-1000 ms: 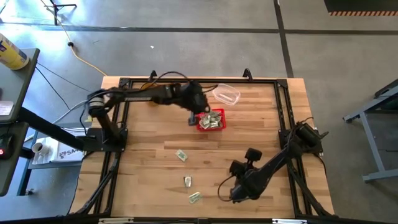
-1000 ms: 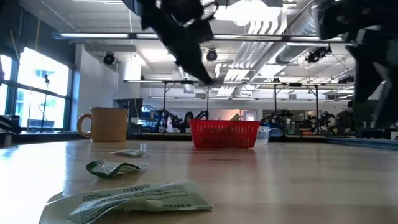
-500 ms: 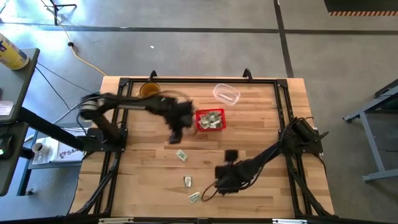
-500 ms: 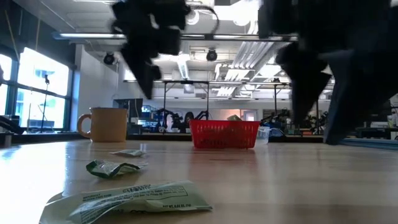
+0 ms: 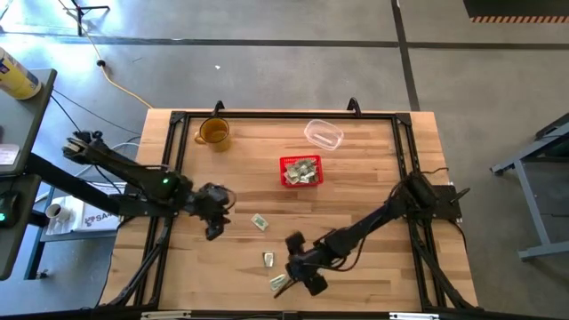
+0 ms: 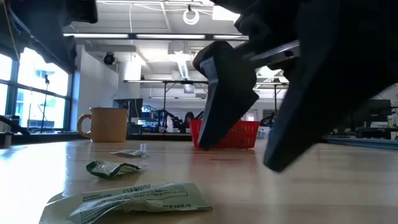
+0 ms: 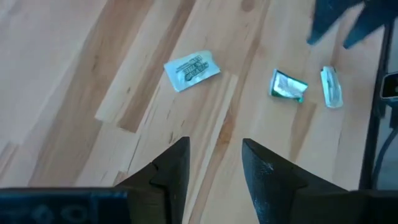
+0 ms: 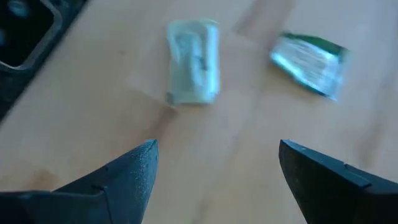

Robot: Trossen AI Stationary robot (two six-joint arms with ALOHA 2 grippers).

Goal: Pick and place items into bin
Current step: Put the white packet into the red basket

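The red bin [image 5: 301, 171] stands mid-table with several packets inside. Three more packets lie loose on the wood: one [image 5: 259, 222] at mid-table, one [image 5: 268, 259] nearer the front, and one [image 5: 278, 283] by the near edge. My left gripper [image 5: 216, 216] hovers open to the left of the mid-table packet [image 7: 191, 68], holding nothing. My right gripper [image 5: 298, 271] is open just right of the two near packets. In the right wrist view its wide-spread fingers stand short of the pale packet [image 8: 194, 60] and the greener one [image 8: 309, 59]. In the low view its fingers partly hide the bin [image 6: 239, 134].
An amber mug [image 5: 213, 133] stands at the far left of the table and a clear plastic container [image 5: 324, 135] at the far side, beyond the bin. A black frame runs around the table's edges. The loose packets lie between the two grippers.
My left gripper has left the bin and swung toward the table's left and near side, ending left of the mid-table packet. My right gripper has travelled toward the table's left along the near side, up to the two near packets. The loose packets have not moved.
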